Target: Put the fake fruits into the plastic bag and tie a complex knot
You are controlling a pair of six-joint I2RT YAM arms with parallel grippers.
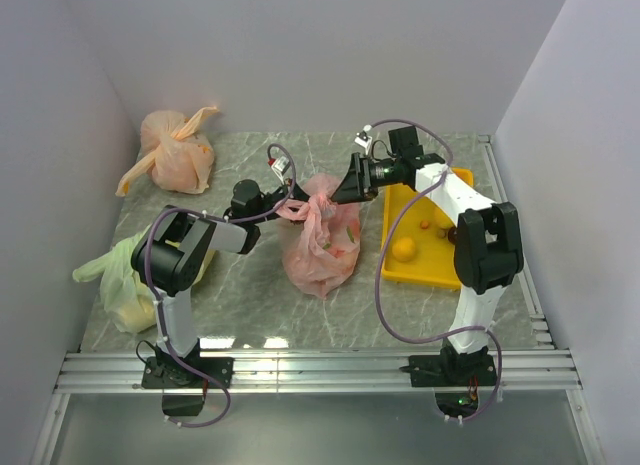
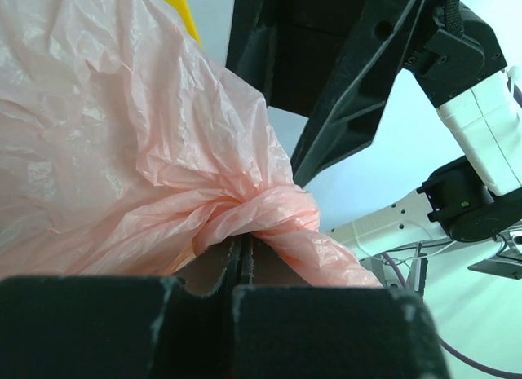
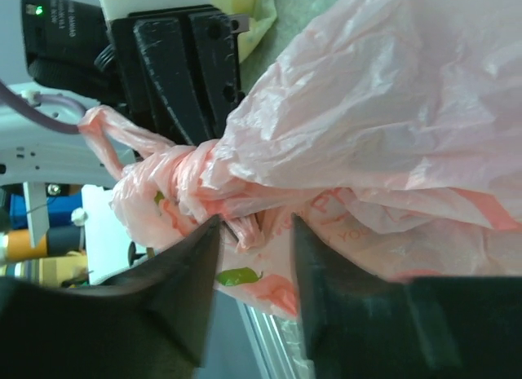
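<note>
Your L gripper (image 2: 243, 250) was clamped on the knot (image 2: 273, 212) of the plastic bag (image 1: 322, 250), mid-table beside the yellow tray (image 1: 425, 267); R gripper (image 3: 254, 232) jaws stood apart, straddling bag's neck.

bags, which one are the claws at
The crinkly translucent pink plastic bag in the middle; the orange-peach bag and yellow-green bag sit apart, left.

The plastic bag (image 1: 322, 250) blocks the middle, yellow tray (image 1: 425, 268) beside it; open table (image 1: 250, 310) lies in front.
</note>
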